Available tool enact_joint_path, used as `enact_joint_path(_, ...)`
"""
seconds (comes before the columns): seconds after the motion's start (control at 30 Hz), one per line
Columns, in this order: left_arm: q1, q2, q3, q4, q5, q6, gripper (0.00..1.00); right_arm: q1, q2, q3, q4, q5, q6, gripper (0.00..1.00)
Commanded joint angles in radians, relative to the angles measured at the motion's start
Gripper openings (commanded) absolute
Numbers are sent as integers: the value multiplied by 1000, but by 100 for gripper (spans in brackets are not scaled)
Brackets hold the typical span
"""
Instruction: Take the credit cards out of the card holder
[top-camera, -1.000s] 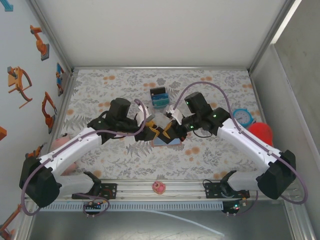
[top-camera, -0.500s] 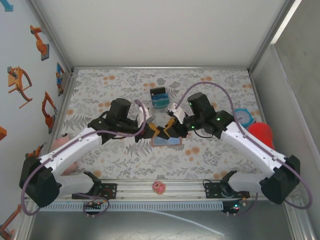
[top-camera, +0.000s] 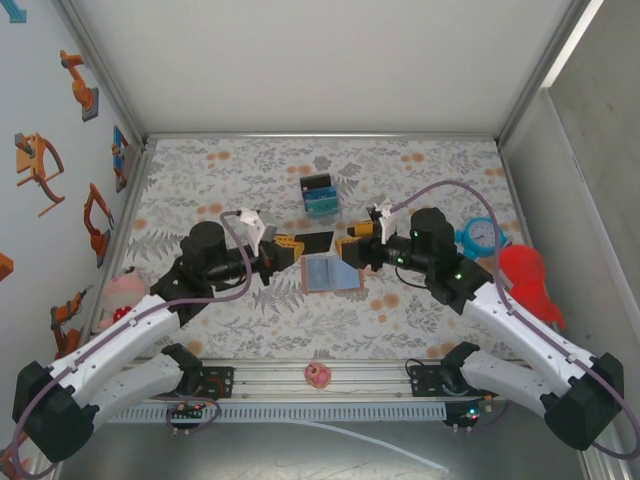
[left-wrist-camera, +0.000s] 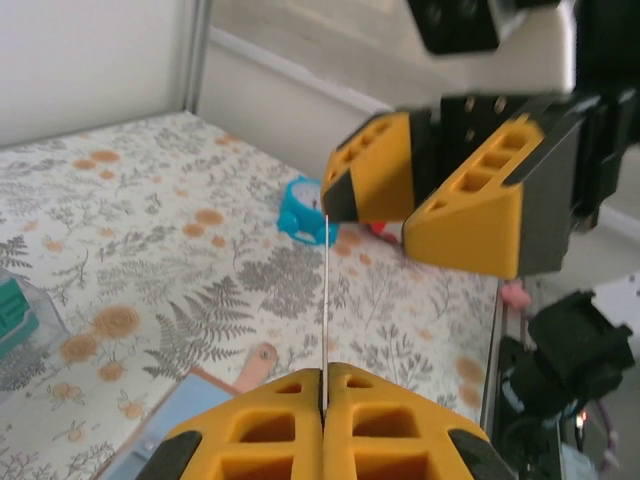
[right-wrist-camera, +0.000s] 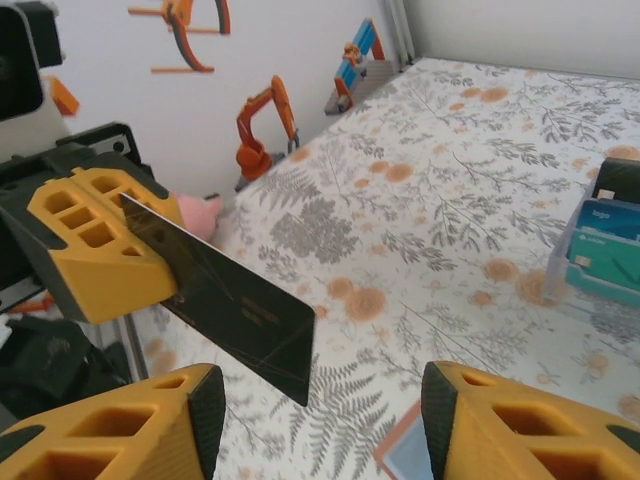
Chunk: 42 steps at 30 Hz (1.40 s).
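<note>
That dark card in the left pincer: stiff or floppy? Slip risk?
Probably stiff: the dark card juts flat from the left pincer, unsagging. Likely light, being edge-thin. Its glossy face might slip; the right pincer stands open.

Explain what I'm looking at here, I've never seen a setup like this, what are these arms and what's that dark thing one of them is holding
These are two robot arms bolted at the near edge of a flowery table. One picture looks down from above; the other two come from small cameras on each wrist, so you see yellow fingers up close. The left gripper is shut on a thin dark card, held above the table; in its own camera the card shows edge-on as a thin line. The right gripper is open, its fingers apart from the card. On the table lie an open card holder, a small clear box of black, blue and teal cards, a blue clock and a red object.
</note>
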<state>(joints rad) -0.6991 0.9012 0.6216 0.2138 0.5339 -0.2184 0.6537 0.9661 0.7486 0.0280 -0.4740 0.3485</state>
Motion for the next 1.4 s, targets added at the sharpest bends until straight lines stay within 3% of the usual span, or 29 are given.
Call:
enact_joint_path(0.0,0,-23,-31,167,-29,-140,0,-8,21,-42,309,-80,194,54)
enact_joint_path(0.23,0,-8,-48,267,7,-212,0,-7,137,-37,506,-207,309,54)
enact_joint_path(0.43,-2,22,-58,349,20,-245,0,-8,213,-22,615,-307,353,42)
enact_joint_path(0.57,-3,42,-64,394,16,-265,0,-8,198,-29,645,-333,344,25)
enact_joint_path(0.63,-2,51,-63,406,17,-271,0,-8,183,-36,644,-332,336,2)
enact_joint_path(0.73,-2,58,-61,405,17,-278,0,-8,159,-48,630,-324,317,0)
enact_joint_path(0.8,0,55,-54,383,17,-274,17,-8,143,-49,590,-315,291,0)
enact_joint_path(0.9,1,30,-12,261,20,-206,60,-8,115,-40,497,-304,228,0)
enact_joint_path(1.0,1,-12,47,86,-2,-101,78,-8,86,-12,348,-298,135,0)
enact_joint_path(1.17,0,-24,186,-241,-70,72,79,-8,60,62,53,-332,-57,0)
enact_joint_path(1.37,0,60,363,-546,-51,248,77,-8,68,128,-161,-404,-210,0)
